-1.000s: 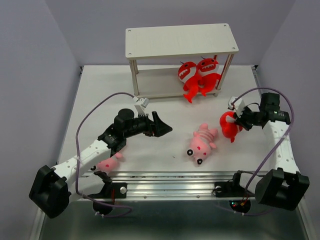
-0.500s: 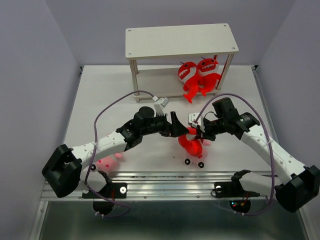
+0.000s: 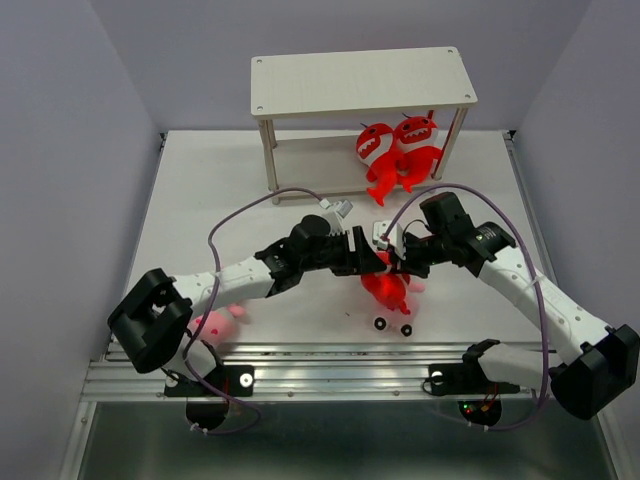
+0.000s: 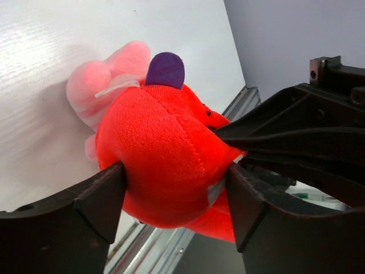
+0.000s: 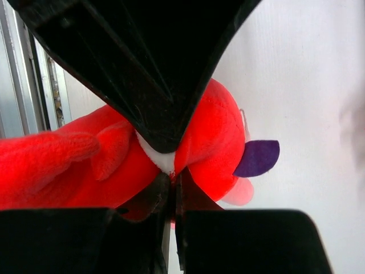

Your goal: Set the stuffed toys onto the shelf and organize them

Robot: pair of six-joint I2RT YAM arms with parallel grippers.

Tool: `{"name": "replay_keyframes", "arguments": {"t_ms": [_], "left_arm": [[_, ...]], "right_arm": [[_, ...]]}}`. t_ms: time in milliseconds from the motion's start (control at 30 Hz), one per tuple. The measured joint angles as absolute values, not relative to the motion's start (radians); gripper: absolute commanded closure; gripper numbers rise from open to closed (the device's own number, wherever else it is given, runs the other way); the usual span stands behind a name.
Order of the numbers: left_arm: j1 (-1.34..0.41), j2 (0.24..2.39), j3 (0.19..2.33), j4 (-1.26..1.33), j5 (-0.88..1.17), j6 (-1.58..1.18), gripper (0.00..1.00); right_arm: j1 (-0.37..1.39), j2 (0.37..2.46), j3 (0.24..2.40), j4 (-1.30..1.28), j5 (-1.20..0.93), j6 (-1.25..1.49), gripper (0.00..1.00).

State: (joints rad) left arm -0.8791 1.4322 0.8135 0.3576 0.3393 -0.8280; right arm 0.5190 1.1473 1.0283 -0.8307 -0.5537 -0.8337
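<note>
On the shelf (image 3: pixel 360 85), two red monsters (image 3: pixel 395 150) are lodged at the lower tier's right end. The third red monster (image 3: pixel 385 290) is held mid-table (image 3: pixel 200 200) — pinched by the tightly closed right gripper (image 5: pixel 170 188) and clasped between the wide-set jaws of the left gripper (image 4: pixel 175 191). One pink toy (image 4: pixel 105 85) is left beneath it and another pink toy (image 3: pixel 215 325) by the left arm — three placements are judged outstanding.

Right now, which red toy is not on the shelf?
The red toy at mid-table, held between the left gripper and right gripper; the other two sit on the lower board of the shelf.
</note>
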Motion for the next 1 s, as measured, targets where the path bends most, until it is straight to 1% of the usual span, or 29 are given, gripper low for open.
{"name": "replay_keyframes", "arguments": {"t_ms": [33,133,167,200,300,367,400,433,533,567,600,633,733,833,1000], "left_arm": [[-0.881,1.445,0.821,0.355,0.337,-0.832,0.54],[-0.885,1.485,0.846,0.361,0.342,-0.849,0.82],[-0.888,1.499,0.856,0.364,0.347,-0.852,0.95],[-0.889,1.506,0.861,0.367,0.35,-0.85,1.0],[-0.89,1.519,0.865,0.37,0.353,-0.857,1.0],[-0.89,1.518,0.865,0.369,0.344,-0.853,1.0],[-0.89,1.518,0.865,0.365,0.335,-0.85,1.0],[-0.89,1.517,0.865,0.362,0.331,-0.847,1.0],[-0.891,1.5,0.859,0.359,0.308,-0.826,1.0],[-0.891,1.486,0.852,0.359,0.302,-0.82,1.0],[-0.892,1.456,0.833,0.357,0.282,-0.81,1.0],[-0.894,1.414,0.809,0.352,0.257,-0.799,1.0],[-0.897,1.296,0.748,0.359,0.186,-0.775,1.0],[-0.898,1.135,0.657,0.388,0.078,-0.767,1.0],[-0.897,0.988,0.528,0.505,-0.102,-0.785,1.0]], "right_arm": [[0.519,1.147,1.028,-0.832,-0.548,-0.833,0.94],[0.519,1.147,1.028,-0.835,-0.534,-0.83,0.92],[0.519,1.147,1.028,-0.836,-0.53,-0.83,0.91],[0.519,1.147,1.028,-0.838,-0.522,-0.83,0.91],[0.519,1.147,1.028,-0.838,-0.511,-0.829,0.84],[0.52,1.144,1.028,-0.838,-0.51,-0.826,0.66],[0.52,1.138,1.027,-0.838,-0.511,-0.825,0.52],[0.52,1.132,1.026,-0.836,-0.512,-0.82,0.48],[0.532,1.113,1.024,-0.83,-0.517,-0.795,0.27],[0.535,1.11,1.024,-0.824,-0.519,-0.785,0.25],[0.538,1.107,1.024,-0.816,-0.516,-0.76,0.18],[0.538,1.106,1.025,-0.804,-0.511,-0.738,0.0],[0.538,1.113,1.055,-0.799,-0.479,-0.666,0.0],[0.537,1.134,1.14,-0.783,-0.464,-0.564,0.0],[0.513,1.177,1.226,-0.721,-0.512,-0.367,0.0]]}}
